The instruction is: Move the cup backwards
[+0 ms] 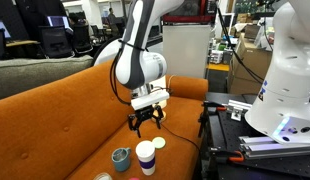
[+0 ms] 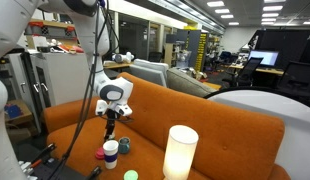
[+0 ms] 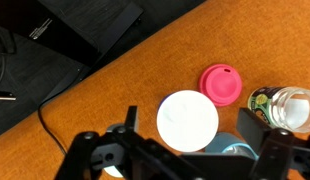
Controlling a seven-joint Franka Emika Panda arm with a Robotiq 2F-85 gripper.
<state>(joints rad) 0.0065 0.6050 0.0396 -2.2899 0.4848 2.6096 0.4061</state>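
The cup point(image 1: 146, 157) is tall and white with a dark band, and stands upright on the orange sofa seat in both exterior views point(image 2: 111, 152). In the wrist view its round white top point(image 3: 188, 120) lies between my two fingers. My gripper point(image 1: 145, 122) is open and empty, hanging straight above the cup without touching it; it also shows in an exterior view point(image 2: 109, 128) and in the wrist view point(image 3: 192, 130). The squat teal mug point(image 1: 121, 158) stands right beside the cup.
A pink lid point(image 3: 221, 84) and a clear round object point(image 3: 285, 105) lie near the cup. A pale green disc point(image 1: 159, 143) lies on the seat. A large white lamp point(image 2: 180, 152) stands in front. The sofa backrest point(image 1: 55, 95) rises behind. A black cable point(image 3: 45, 110) crosses the cushion.
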